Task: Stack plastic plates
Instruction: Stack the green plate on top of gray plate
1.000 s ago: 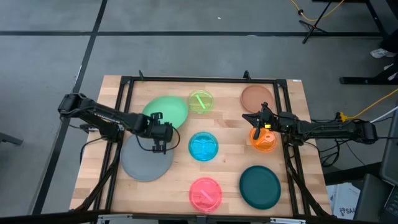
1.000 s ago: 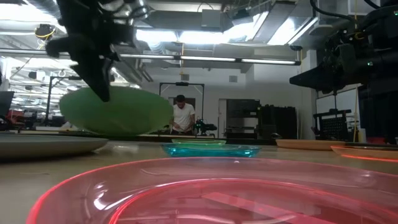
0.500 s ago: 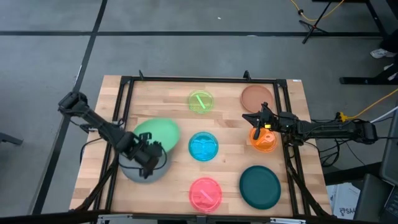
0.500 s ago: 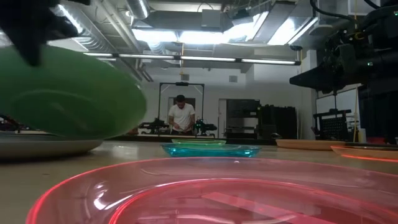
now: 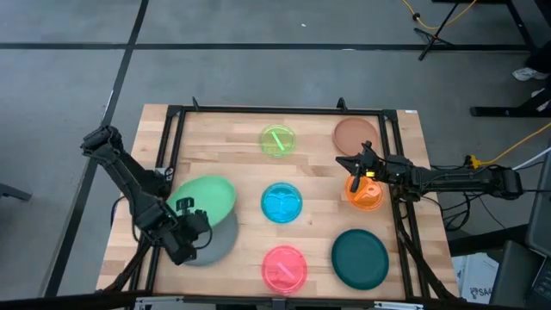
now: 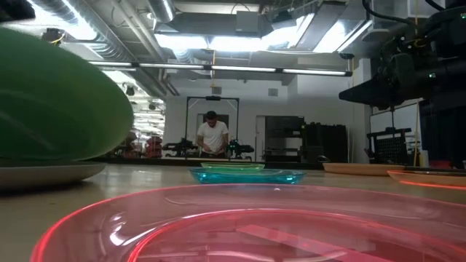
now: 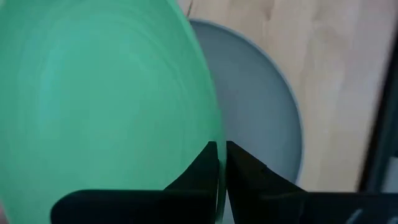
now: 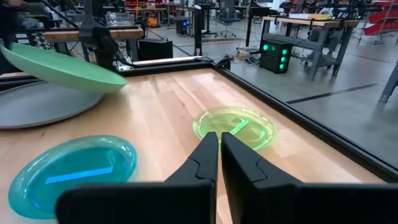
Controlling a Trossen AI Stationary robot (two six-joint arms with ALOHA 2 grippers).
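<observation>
The green plate (image 5: 207,195) covers most of the grey plate (image 5: 217,243) beneath it. In the low view the pink plate (image 6: 240,225) is cut off by the lower edge, and the distant person (image 6: 212,136) is plain to see.

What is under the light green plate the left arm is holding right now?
The grey plate lies on the table beneath the light green plate, which the left gripper holds tilted by its rim. Much of the grey plate is covered; whether the two touch cannot be told.

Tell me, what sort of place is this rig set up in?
Likely a robotics lab or workshop: exposed ceiling ducts and strip lights, workbenches with equipment, and a person working at a far bench.
</observation>
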